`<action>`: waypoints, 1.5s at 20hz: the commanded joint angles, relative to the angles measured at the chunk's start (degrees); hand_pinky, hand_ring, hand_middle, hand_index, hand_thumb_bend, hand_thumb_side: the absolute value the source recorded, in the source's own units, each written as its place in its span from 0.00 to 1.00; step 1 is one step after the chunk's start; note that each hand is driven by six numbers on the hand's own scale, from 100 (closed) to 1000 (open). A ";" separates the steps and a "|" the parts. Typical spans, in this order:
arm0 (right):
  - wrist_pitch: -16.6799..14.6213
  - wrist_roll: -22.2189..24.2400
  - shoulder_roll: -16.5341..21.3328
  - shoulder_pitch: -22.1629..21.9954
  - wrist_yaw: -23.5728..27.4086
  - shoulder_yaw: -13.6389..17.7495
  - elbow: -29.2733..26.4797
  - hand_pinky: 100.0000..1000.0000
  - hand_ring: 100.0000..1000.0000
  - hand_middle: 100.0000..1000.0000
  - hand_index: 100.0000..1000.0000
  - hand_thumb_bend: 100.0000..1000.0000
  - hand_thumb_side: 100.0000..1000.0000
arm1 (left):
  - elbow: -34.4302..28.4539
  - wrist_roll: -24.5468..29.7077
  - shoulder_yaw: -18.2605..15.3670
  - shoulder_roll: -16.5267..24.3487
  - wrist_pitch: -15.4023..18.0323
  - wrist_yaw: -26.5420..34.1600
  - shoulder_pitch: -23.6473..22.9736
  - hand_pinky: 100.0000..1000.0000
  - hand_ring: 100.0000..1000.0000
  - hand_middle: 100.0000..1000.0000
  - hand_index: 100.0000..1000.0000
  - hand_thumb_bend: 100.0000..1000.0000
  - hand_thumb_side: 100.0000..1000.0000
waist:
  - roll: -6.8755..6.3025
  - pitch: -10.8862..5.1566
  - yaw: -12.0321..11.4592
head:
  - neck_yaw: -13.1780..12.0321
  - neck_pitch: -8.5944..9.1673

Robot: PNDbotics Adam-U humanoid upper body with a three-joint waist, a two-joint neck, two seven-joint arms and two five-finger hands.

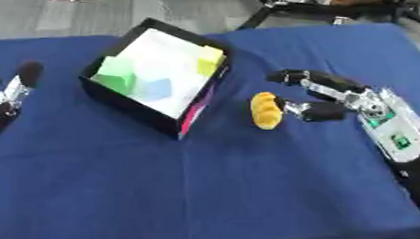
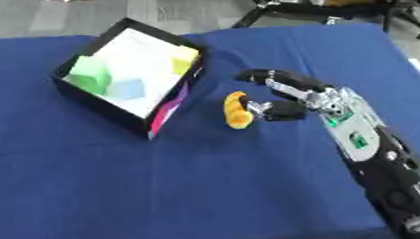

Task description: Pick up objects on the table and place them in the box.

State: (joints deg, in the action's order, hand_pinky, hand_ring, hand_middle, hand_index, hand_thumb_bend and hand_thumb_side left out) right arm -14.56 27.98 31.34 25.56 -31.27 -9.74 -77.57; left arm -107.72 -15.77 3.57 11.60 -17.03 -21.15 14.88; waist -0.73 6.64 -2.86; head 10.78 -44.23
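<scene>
Our right hand [image 1: 337, 98], entering from 3 o'clock, has black fingers [image 1: 289, 77] with silver metal at the joints, and a black-padded thumb tip. Its back is a pale grey plate carrying a small green mark, and it runs into a black forearm [image 2: 395, 190]. At 9 o'clock our left hand [image 1: 13, 92] shows the same black padding over silver linkage.

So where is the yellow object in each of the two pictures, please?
Left eye view: the yellow object lies right of centre, just right of the black box.
Right eye view: it sits near the centre, by the right hand.
Shared landmark: the box's near corner with the pink strip.
</scene>
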 commanded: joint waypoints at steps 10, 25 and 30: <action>-7.02 -7.97 -1.14 5.25 -10.99 -1.71 11.70 0.92 0.94 0.88 0.98 0.00 0.38 | -0.59 0.24 -0.23 0.89 0.12 0.07 0.44 0.78 0.56 0.54 0.83 0.82 0.60 | 0.34 -1.62 -0.31 | 0.46 0.11; -6.65 -20.20 -1.42 9.75 -12.90 4.67 3.45 0.77 0.69 0.23 0.26 0.00 0.12 | -0.51 0.14 -0.38 0.90 0.11 0.05 0.19 0.78 0.56 0.54 0.83 0.81 0.60 | 0.24 -2.13 -0.08 | 0.23 0.11; -4.74 -24.78 -1.43 16.66 -8.83 3.54 6.26 0.76 0.68 0.23 0.26 0.00 0.14 | -0.50 0.49 -0.03 0.70 0.23 0.12 0.22 0.78 0.56 0.54 0.83 0.81 0.60 | 0.11 -2.37 -0.72 | 0.74 0.11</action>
State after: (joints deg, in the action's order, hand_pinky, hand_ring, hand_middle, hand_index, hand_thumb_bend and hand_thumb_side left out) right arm -19.63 4.44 28.53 40.85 -41.34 -6.26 -71.30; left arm -107.69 -15.44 3.63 11.56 -16.90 -21.12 14.64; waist -0.73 6.04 -3.64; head 11.28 -44.23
